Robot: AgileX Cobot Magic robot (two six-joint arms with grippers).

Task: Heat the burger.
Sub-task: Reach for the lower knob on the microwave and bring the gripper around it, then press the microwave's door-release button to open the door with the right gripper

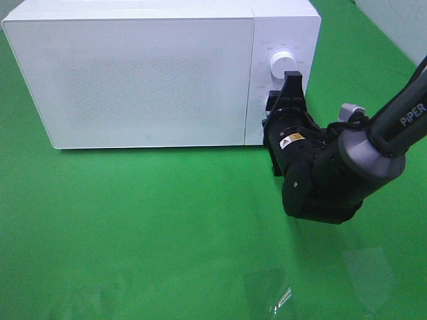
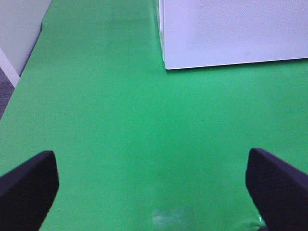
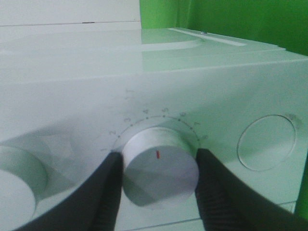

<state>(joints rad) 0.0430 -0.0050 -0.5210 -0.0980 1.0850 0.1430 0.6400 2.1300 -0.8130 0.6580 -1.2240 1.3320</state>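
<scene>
A white microwave [image 1: 147,73] stands with its door closed on a green table cover [image 1: 133,233]. On its control panel the upper dial [image 1: 279,64] is round and white. The second dial [image 3: 160,166] carries a short red mark, with numbers printed around it. Just beside it sits a flat round button [image 3: 266,142]. A pale wall [image 2: 19,26] borders the cover.

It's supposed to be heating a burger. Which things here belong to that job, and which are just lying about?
Job: microwave, door shut; its dial, gripped by the right gripper. No burger in view.
Lying about: green table; shiny patch on it; left gripper, open above the table.
</scene>
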